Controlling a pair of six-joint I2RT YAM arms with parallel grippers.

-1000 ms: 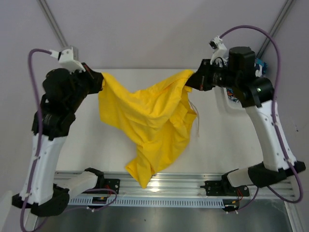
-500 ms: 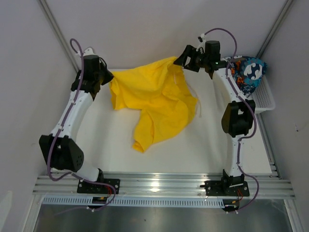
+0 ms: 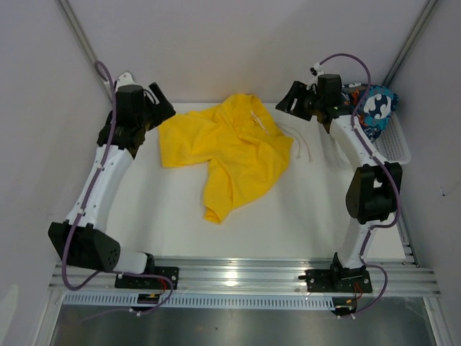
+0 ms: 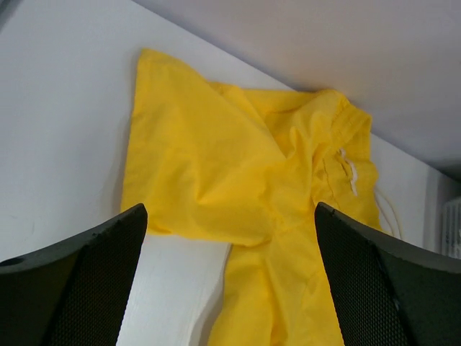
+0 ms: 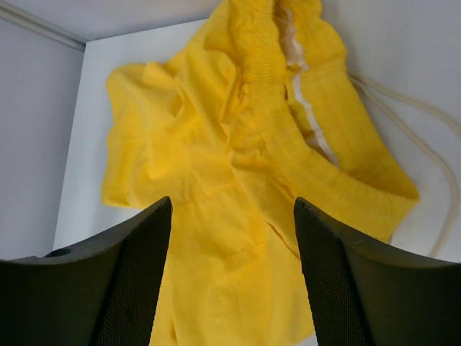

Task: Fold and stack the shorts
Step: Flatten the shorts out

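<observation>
Reaching far table (image 3: 166, 223) edge: yellow shorts (image 3: 230, 151).

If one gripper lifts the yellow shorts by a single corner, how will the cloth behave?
Probably floppy: the yellow shorts lie crumpled in soft folds, so the rest would likely hang and drape. They look thin and light for their area. The drawstring trails loose beside the waistband and may dangle or snag.

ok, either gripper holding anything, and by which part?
Nothing. Left gripper and right gripper both open; bright yellow cloth shorts lie free on the white table.
</observation>
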